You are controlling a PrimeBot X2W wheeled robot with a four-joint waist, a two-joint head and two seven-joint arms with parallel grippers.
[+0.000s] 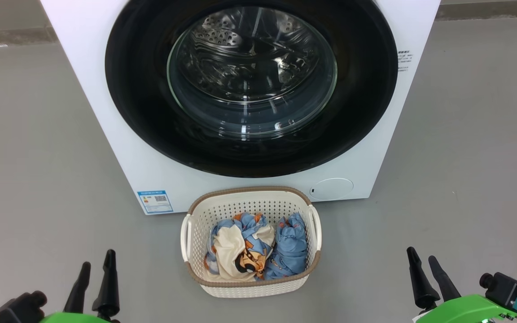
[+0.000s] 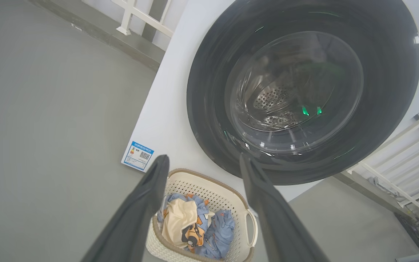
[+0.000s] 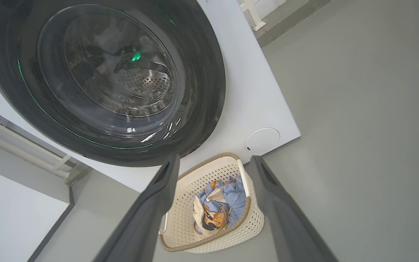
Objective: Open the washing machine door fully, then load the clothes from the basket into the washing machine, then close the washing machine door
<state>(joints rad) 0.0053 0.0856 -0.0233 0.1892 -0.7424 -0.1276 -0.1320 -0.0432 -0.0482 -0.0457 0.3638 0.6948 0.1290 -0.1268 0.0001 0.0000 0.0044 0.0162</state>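
My left claw (image 1: 98, 258) and right claw (image 1: 420, 253) gape empty; the round glossy black door (image 1: 142, 112) sits shut ahead, seemingly equidistant.

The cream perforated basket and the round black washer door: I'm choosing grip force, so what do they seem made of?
The cream perforated basket looks like matt moulded plastic: even rows of holes; its brown woven-look rim is probably moulded too. The round black door has a glossy ring, plastic or glass, unclear. Its clear bulging window looks like thick glass: sharp highlights, drum visible through.
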